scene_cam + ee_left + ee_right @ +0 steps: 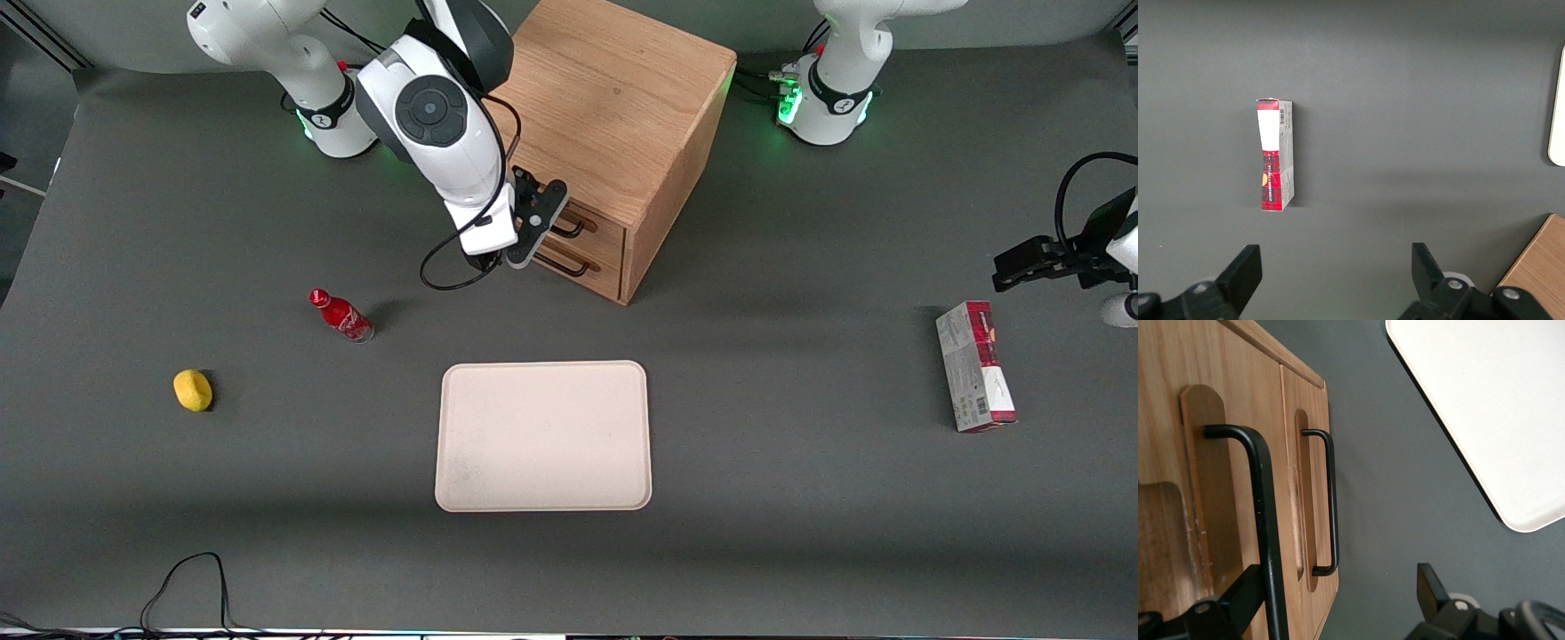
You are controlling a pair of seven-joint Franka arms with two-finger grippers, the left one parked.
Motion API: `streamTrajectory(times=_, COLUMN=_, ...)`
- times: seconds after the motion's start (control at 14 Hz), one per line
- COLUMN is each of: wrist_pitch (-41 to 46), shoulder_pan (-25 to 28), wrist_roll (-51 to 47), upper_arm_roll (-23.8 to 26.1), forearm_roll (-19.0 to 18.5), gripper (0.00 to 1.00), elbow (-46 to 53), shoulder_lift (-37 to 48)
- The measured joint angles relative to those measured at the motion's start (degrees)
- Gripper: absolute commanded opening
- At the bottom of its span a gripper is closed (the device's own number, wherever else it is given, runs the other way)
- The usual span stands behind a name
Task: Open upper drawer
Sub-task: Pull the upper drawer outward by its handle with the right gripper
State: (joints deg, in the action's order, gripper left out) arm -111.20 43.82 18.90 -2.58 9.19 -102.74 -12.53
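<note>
Oak-fronted, the upper drawer [594,226] sits shut in the cabinet [613,116], above the lower drawer [582,260]. Its black wire handle [1265,527] runs between my gripper's [1338,600] spread fingers [1431,590], unclamped, right at the drawer's front.

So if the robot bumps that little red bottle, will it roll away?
Probably a bit. The red bottle stands upright on the flat table, and its round body looks apt to roll if it tips over, likely curving because the neck is narrower. It looks small, so probably light. The pincer is up at the upper drawer's handle, not near it.
</note>
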Motion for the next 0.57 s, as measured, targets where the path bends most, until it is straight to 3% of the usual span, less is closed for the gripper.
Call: streamTrajectory(times=0.57, wrist_pitch=-1.69, shoulder_pan=-0.15, wrist_roll=0.0, upper_arm_roll=-1.12, forearm_roll=-0.17, gripper=1.0, elbow=-0.08, shoulder_lift=-1.44)
